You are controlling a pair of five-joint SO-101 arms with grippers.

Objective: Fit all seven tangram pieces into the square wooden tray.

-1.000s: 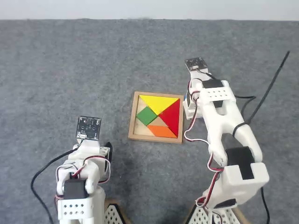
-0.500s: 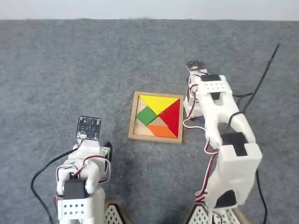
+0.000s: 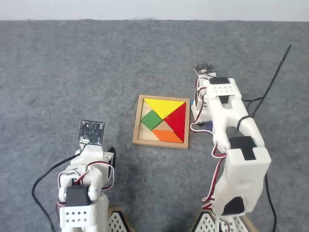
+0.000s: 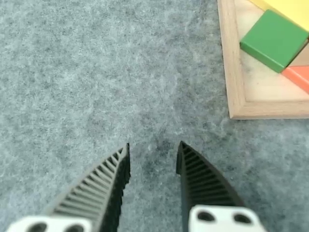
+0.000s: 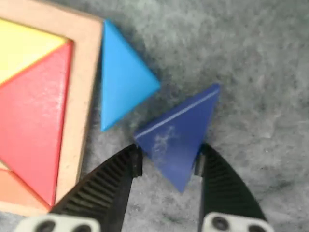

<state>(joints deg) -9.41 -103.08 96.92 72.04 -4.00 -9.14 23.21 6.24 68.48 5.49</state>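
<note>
From the high view, the square wooden tray [image 3: 136, 122] sits in the middle of the frame on the grey carpet [image 3: 72, 63]. It holds a yellow triangle [image 3: 164, 106], a red triangle [image 3: 179, 121], a green square [image 3: 151, 120] and an orange piece [image 3: 169, 137], with bare wood showing between them. My left arm [image 3: 86, 169] is in the lower left of the frame, well apart from the tray. My right arm [image 3: 222, 104] stretches up the right side, and its head hangs just beside the tray's right rim.

In my left wrist view, my left gripper [image 4: 153, 145] is partly open with only carpet between its fingers. The tray's corner lies ahead and off to one side, near but not touching.

In my right wrist view, my right gripper [image 5: 168, 153] is closed about halfway around a dark blue triangle [image 5: 179, 137] that lies flat on the carpet. Each fingertip [image 5: 136, 157] meets a side of the piece. A light blue triangle [image 5: 123, 82] lies just past it, with its long edge against the outside of the tray's rim. The two blue pieces are close together, and I cannot tell whether they touch.
</note>
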